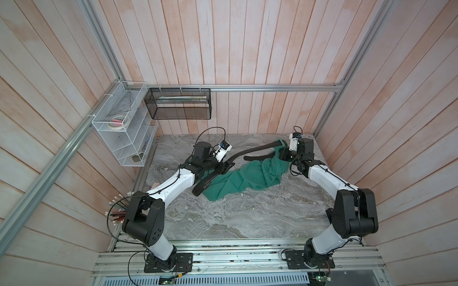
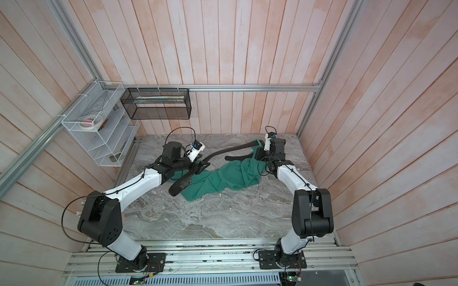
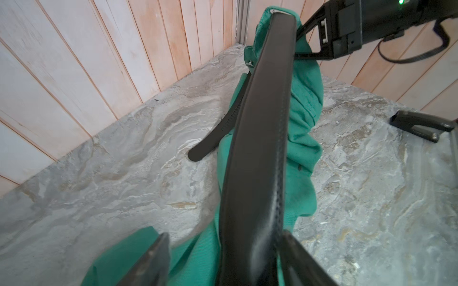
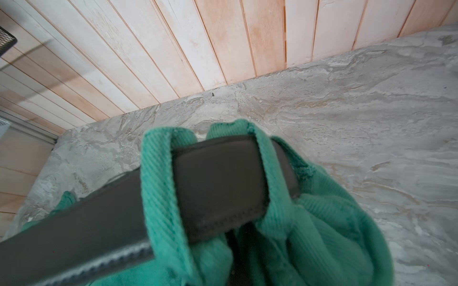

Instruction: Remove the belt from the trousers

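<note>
Grey marble-patterned table [image 1: 247,210]: a long black leather belt [image 3: 260,148] runs left-right through teal-green cloth trousers [image 1: 247,177], passing between the left hand [image 1: 228,164], spread wide; the right hand [image 1: 283,152], clamped on waistband cloth far right, likely anchors a leftward pull.

Both top views are looking steeply down from high above the front of the bench [image 1: 223,222], sharing the whole scene. The left wrist camera is facing along the belt [image 3: 255,148] toward the right tool [image 3: 298,45]; the right wrist camera is sitting close over belt and trousers [image 4: 309,235].
</note>
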Tool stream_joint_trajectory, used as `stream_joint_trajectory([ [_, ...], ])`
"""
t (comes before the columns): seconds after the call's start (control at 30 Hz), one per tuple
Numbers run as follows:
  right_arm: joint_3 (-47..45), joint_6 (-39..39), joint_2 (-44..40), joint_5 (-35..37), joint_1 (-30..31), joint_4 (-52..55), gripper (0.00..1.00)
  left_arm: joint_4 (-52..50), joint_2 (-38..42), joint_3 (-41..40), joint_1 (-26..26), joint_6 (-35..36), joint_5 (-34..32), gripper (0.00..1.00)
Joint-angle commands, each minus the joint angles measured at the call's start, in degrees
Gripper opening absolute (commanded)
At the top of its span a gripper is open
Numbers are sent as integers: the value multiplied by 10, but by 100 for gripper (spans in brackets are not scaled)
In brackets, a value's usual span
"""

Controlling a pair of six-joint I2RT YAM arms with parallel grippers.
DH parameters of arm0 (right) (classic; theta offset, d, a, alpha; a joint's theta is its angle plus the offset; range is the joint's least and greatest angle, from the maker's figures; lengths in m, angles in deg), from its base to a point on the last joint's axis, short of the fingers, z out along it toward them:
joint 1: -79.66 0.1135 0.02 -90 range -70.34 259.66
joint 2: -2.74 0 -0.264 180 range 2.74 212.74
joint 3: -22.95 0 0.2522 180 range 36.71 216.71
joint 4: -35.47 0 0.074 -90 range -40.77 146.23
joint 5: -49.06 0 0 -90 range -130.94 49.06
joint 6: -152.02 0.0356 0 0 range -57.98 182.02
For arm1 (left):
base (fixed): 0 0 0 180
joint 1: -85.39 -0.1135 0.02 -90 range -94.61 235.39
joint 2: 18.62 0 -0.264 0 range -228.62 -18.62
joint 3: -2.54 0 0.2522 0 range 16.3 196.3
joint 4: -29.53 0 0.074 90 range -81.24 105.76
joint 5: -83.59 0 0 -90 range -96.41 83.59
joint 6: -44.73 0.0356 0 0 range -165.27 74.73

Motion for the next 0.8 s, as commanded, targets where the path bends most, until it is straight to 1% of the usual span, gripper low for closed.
stream_joint_trajectory([
  [0.0,21,-46,-30,38,17,2,0,-40,-4,56,18,46,-11,83],
  [0.1,22,-74,-42,52,26,3,0,-85,-16,120,36,76,-16,86],
  [0.2,25,-91,-43,57,39,3,0,-114,-49,193,58,89,-19,87],
  [0.33,34,-100,-37,57,55,4,0,-144,-127,295,85,93,-20,87],
  [0.57,38,-114,-45,60,70,8,0,-216,-276,488,109,71,33,86],
  [0.67,34,-118,-51,64,73,9,0,-263,-320,556,114,61,40,82],
  [0.7,31,-118,-54,65,74,9,0,-269,-324,560,114,58,44,79],
  [0.77,24,-117,-59,66,73,8,0,-267,-320,548,114,54,50,69],
])
